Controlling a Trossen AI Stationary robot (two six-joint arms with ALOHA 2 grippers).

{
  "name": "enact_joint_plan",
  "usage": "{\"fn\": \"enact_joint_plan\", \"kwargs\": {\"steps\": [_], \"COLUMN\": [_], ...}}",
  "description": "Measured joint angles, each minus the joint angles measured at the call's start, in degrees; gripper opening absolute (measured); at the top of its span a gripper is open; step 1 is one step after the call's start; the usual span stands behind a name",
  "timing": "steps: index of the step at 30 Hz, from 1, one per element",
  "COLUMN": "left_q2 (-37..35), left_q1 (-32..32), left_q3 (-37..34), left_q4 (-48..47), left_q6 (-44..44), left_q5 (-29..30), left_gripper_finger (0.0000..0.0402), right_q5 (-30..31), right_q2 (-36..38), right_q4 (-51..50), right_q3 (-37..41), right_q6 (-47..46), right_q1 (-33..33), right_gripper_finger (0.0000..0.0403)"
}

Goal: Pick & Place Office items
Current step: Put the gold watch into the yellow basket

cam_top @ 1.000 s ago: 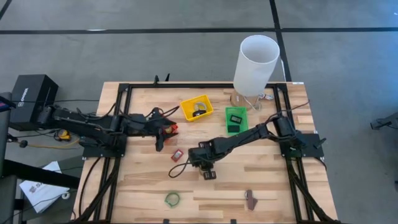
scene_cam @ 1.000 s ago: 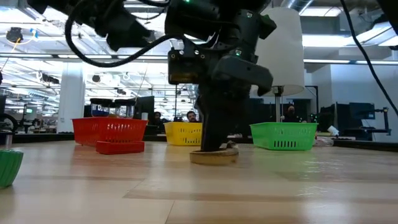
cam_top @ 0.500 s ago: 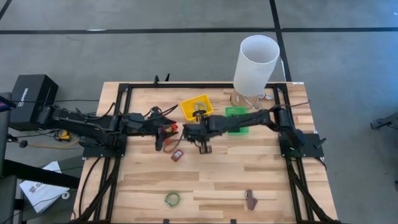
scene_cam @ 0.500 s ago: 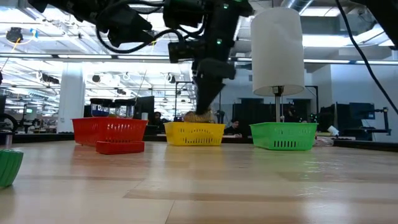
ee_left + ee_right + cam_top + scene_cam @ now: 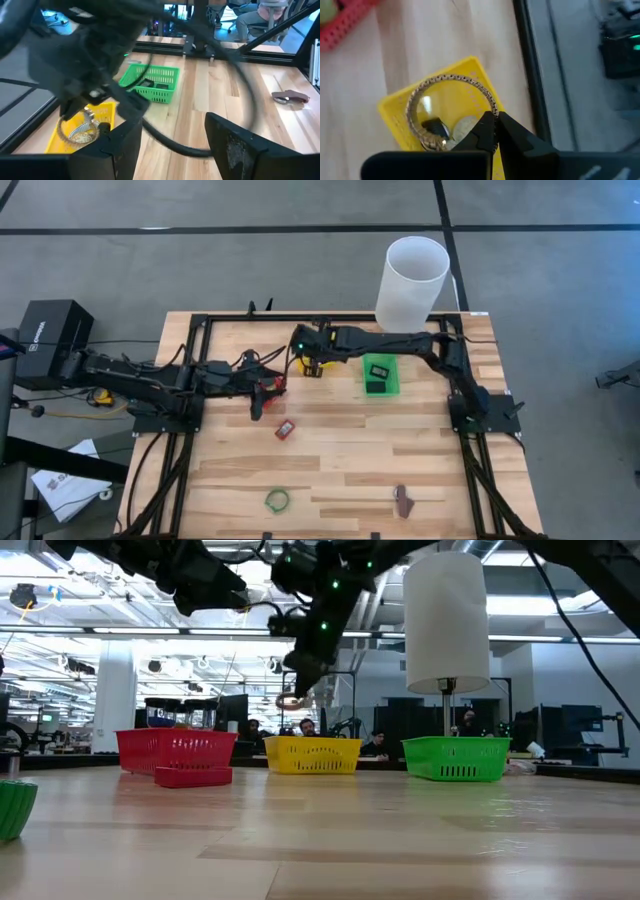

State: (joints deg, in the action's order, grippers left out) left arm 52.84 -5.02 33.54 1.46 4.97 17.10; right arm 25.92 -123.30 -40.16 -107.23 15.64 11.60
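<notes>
My right gripper is shut on a tan-brown ring and holds it above the yellow bin, which has a dark piece in it. In the low view the ring hangs well above the bin's rim. My left gripper waits open beside the red bin, with nothing between its fingers. A red block, a green ring and a brown clip lie flat on the table. My right gripper pinches the tan-brown ring's band at one spot on its rim between its two fingertips. The fingers slant down from the table's right side. The ring sticks out ahead of the fingers, lifted clear, over the yellow bin.
A green bin with a dark item stands right of the yellow one. A tall white cylinder stands at the far right. Black frame rails run along the table's edges. Bare wood lies across the table's middle and near half.
My right gripper has risen from the table's middle with the tan-brown ring and swung toward the far edge and left, to above the yellow bin. The ring, which lay flat on the wood, is now lifted clear.
</notes>
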Motion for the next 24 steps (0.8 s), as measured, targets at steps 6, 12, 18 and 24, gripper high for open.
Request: {"fn": "enact_joint_plan", "kwargs": {"steps": [6, 12, 18, 24], "left_q2": [0.02, 0.75, 2.57, 5.33], "left_q1": [-0.04, -0.04, -0.95, -2.3], "left_q3": [0.04, 0.0, -0.02, -0.01], "left_q4": [-0.03, 0.5, 0.28, 0.88], "left_q6": [5.04, 7.92, 12.0, 12.02], "left_q5": [-0.55, -0.78, 0.0, -1.21], "left_gripper_finger": [0.0213, 0.0213, 0.0213, 0.0213], "right_q5": [-6.84, -8.35, -8.09, -7.26], "right_q2": [-1.92, -5.58, -8.43, -8.23], "right_q4": [5.0, 9.56, 9.98, 10.84], "right_q3": [0.07, -0.02, -0.01, -0.14], "right_q6": [-2.25, -1.79, -3.42, -3.97], "right_q1": [1.81, 2.44, 3.27, 3.25], "right_gripper_finger": [0.0009, 0.001, 0.001, 0.001]}}
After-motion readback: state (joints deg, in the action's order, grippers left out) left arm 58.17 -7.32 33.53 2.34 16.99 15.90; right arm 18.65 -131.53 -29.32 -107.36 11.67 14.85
